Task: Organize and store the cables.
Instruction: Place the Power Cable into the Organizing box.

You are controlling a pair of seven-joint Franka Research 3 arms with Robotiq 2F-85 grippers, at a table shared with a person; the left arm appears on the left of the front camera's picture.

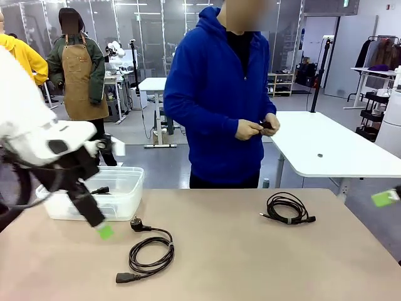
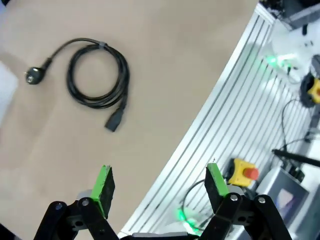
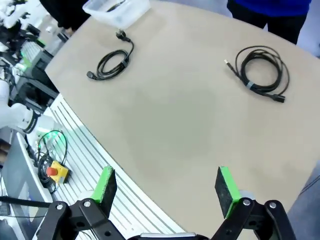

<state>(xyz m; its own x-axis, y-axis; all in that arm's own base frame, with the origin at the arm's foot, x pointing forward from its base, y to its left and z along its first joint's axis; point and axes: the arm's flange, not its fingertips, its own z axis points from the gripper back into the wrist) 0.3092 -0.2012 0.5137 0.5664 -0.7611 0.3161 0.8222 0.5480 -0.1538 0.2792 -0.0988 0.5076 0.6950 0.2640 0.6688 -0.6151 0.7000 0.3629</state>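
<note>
Left hand, spread and empty, hovers near the clear bin; right hand likewise spread; power cable lies coiled on the tabletop beside the bin, second cable well apart; pinch across the bundled strands so the coil lifts whole.

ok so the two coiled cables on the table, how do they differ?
The power cable ends in a round wall plug and a chunky block connector; the thin cable ends in small, slim connectors. The power cable has thicker cord in fewer turns; the thin cable is wound in more turns. The power cable lies near the clear bin, the thin cable on the robot's right. Both are black, coiled and flat on the table, outside the bin.
</note>
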